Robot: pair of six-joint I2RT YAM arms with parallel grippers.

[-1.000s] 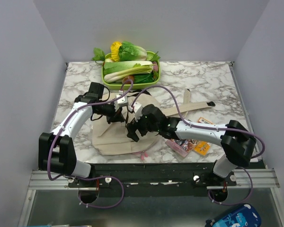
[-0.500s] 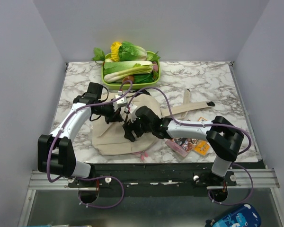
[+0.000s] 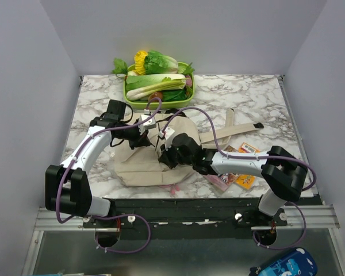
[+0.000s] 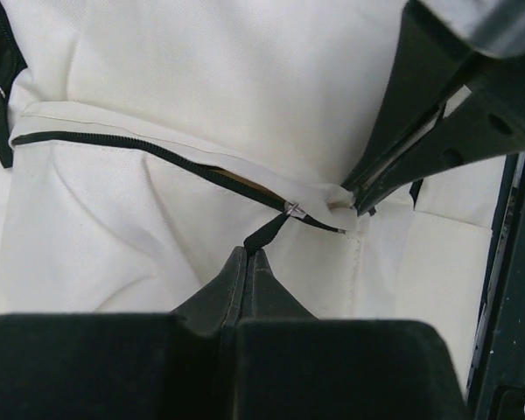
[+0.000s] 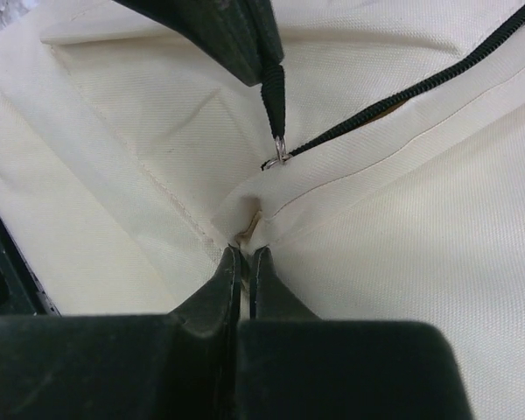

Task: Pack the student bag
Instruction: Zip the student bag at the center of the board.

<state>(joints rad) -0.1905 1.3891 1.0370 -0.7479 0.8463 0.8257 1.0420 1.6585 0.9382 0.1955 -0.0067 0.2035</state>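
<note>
Bare marble surface point(image 3: 264, 98) lies open at the far right. The bag point(image 3: 138, 169) fills the near middle. Over it the left gripper point(image 3: 146, 140), pinching the zip pull point(image 4: 264, 234), and the right gripper point(image 3: 162, 151), pinching bag cloth, nearly touch, with cables point(image 3: 190, 109) arching above. A vegetable tray point(image 3: 128, 95) blocks the far edge. Straps point(image 3: 236, 130) and packets point(image 3: 244, 179) clutter the near right.

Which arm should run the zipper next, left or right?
Left, likely. The left pincer is shut on the zipper pull tab; the right pincer only pinches the student bag beside the zipper's end, anchoring it.
</note>
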